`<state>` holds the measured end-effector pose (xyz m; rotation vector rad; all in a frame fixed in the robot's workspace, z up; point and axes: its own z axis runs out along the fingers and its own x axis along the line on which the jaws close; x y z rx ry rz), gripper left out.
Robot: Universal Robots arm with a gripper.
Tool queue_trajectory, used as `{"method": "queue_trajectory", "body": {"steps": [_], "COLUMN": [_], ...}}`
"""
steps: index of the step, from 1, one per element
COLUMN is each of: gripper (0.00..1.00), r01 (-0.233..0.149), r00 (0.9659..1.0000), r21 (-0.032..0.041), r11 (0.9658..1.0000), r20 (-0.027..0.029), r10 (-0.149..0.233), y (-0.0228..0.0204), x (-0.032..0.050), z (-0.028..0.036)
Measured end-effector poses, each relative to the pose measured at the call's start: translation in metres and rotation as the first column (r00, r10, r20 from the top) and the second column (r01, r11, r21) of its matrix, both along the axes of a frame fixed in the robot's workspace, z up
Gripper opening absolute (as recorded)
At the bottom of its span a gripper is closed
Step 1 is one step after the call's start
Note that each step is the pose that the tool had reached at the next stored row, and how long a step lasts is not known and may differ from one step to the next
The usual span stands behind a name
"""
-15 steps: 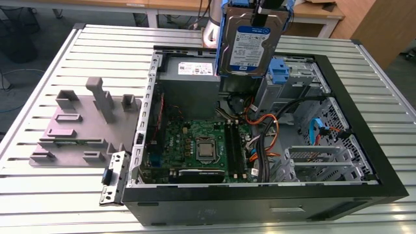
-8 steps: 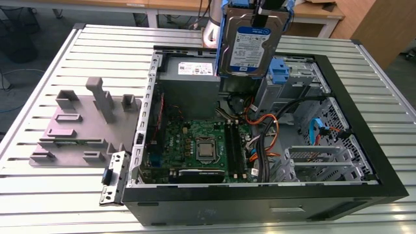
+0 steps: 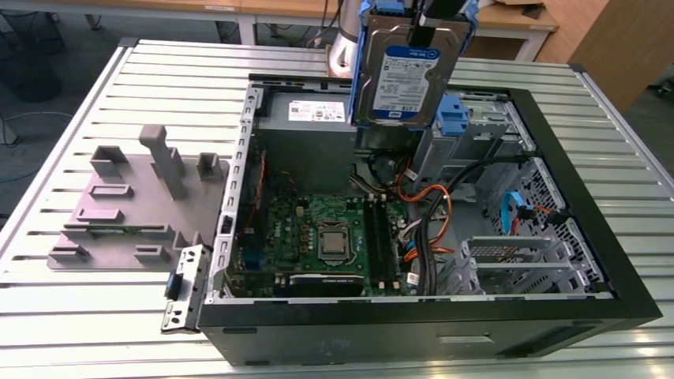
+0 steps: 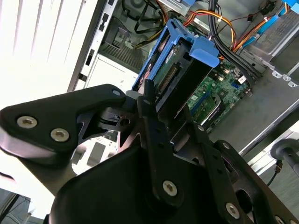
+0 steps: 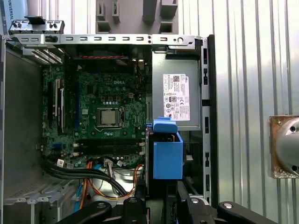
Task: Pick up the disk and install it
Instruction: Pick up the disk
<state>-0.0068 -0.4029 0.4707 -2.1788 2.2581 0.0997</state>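
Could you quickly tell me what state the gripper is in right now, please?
Gripper: closed on the disk, holding it upright above the open computer case.

Place: I'd call this a robotics lab or workshop.
Bench: ribbed silver aluminium worktable [image 3: 74,103].
On it: opened black metal computer tower [image 3: 400,335], grey plastic holder block [image 3: 126,213].
Behind: I see light wooden desks [image 3: 279,8].

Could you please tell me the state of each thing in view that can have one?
disk: held upright above the case.
gripper: fingers shut on the disk.
case: side open, lying flat on the table.
power supply: seated inside the case.
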Motion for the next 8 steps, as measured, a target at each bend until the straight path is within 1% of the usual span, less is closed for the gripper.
{"method": "queue_trajectory", "body": {"steps": [8], "gripper": [0.35], "r01": [0.000], "r00": [1.0000], "r21": [-0.0001], "r11": [1.0000], "r20": [-0.0001], "r10": [0.000], "y": [-0.0010], "x": [0.0001], "z": [0.0001]}}
